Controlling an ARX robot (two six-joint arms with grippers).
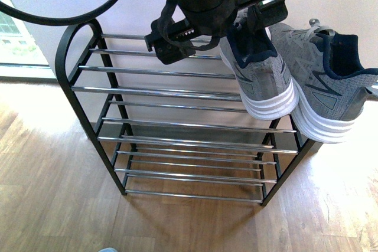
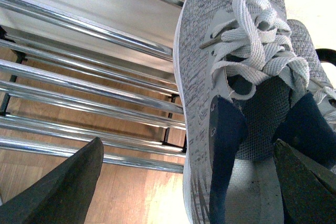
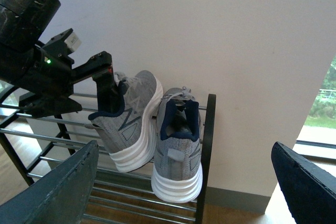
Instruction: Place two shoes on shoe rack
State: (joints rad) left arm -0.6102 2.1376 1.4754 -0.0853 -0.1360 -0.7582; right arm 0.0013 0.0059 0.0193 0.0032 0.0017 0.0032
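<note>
Two grey knit sneakers with white soles and navy collars sit side by side at the right end of the shoe rack's (image 1: 159,92) top tier, heels hanging over the front rod. The left sneaker (image 1: 260,81) tilts toward its mate (image 1: 331,92). My left gripper (image 1: 221,22) hovers open over the left sneaker (image 2: 199,77), straddling its navy collar, one finger (image 3: 107,85) down in the opening. In the right wrist view both sneakers (image 3: 131,124) (image 3: 178,150) show from behind, next to the rack's black side frame (image 3: 209,145). My right gripper (image 3: 184,192) is open, empty and well back from them.
The rack's chrome rods (image 2: 79,85) are bare left of the sneakers and on the lower tiers. A white wall (image 3: 236,51) stands right behind it. Wooden floor (image 1: 59,193) lies in front. A pale blue edge (image 1: 108,249) peeks in at the bottom of the front view.
</note>
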